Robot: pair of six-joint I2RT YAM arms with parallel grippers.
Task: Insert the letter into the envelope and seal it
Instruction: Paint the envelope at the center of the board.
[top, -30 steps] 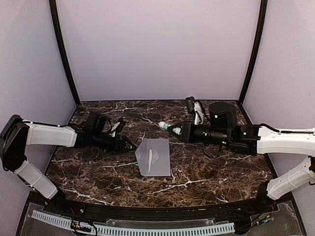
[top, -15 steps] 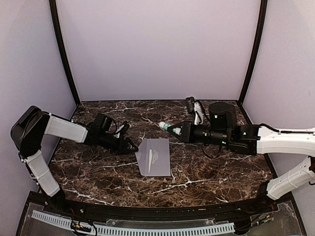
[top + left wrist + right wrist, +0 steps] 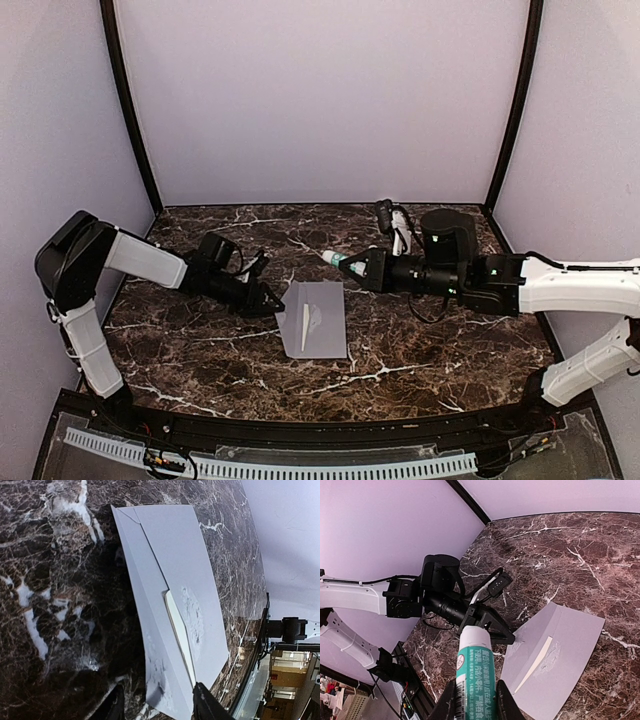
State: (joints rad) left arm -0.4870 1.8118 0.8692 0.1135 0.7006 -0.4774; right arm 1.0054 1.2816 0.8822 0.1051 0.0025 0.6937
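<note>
Envelope: a plain grey envelope (image 3: 318, 320) lies flat on the dark marble table (image 3: 200, 350), directly ahead of the left gripper (image 3: 272, 300), with its near corner between that gripper's tips.
Inside the envelope: the cream letter (image 3: 179, 630) is tucked in, and only a narrow pale sliver shows along the open flap seam. The rest is hidden under the grey paper.
Left gripper: low over the table at the envelope's left edge, its two fingers spread apart on either side of the corner. The wrist view does not show whether either finger touches the paper.
Right gripper (image 3: 475, 705): above the table beyond the envelope's far right corner, clamped around a white and teal glue stick (image 3: 475, 665). The white cap points past the envelope towards the left arm, and the envelope lies ahead of the gripper and below it.
Changed since a second ago: the left arm's shoulder and elbow have swung up and inward, and its wrist has moved closer to the envelope. The envelope and letter have not shifted. The right arm has barely moved, with the glue stick in the same grip.
</note>
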